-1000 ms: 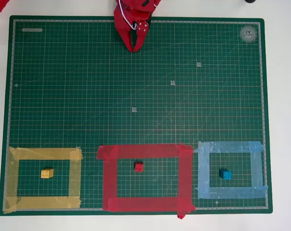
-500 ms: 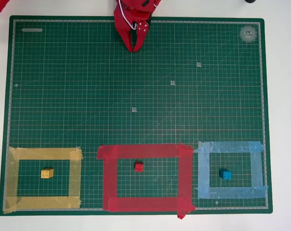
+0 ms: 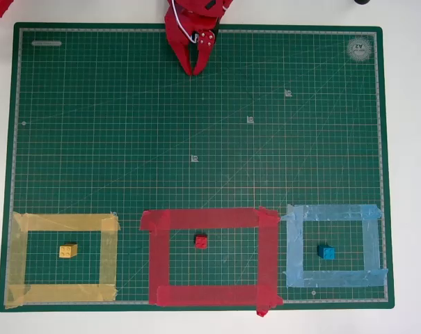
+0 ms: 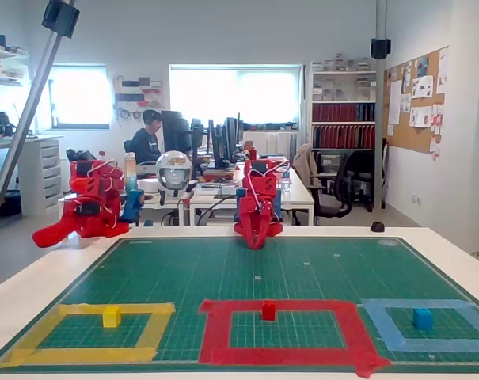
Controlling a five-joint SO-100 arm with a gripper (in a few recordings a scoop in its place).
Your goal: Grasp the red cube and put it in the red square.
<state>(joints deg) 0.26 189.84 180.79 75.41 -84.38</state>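
Gripper (image 3: 194, 69) is pinched closed on nothing, far off at 12 o'clock on the green mat (image 3: 92, 139). Nearest the fixed camera, the red cube (image 3: 201, 241) already sits inside the red square (image 3: 158, 257). It looks tiny, hard and light, so I would pinch two flat sides.

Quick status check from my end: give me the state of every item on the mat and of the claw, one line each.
red cube: resting inside the red square, free of the tape.
yellow cube: resting inside the yellow tape outline.
blue cube: resting inside the light-blue tape outline.
claw: shut, empty, at the far edge of the green mat.
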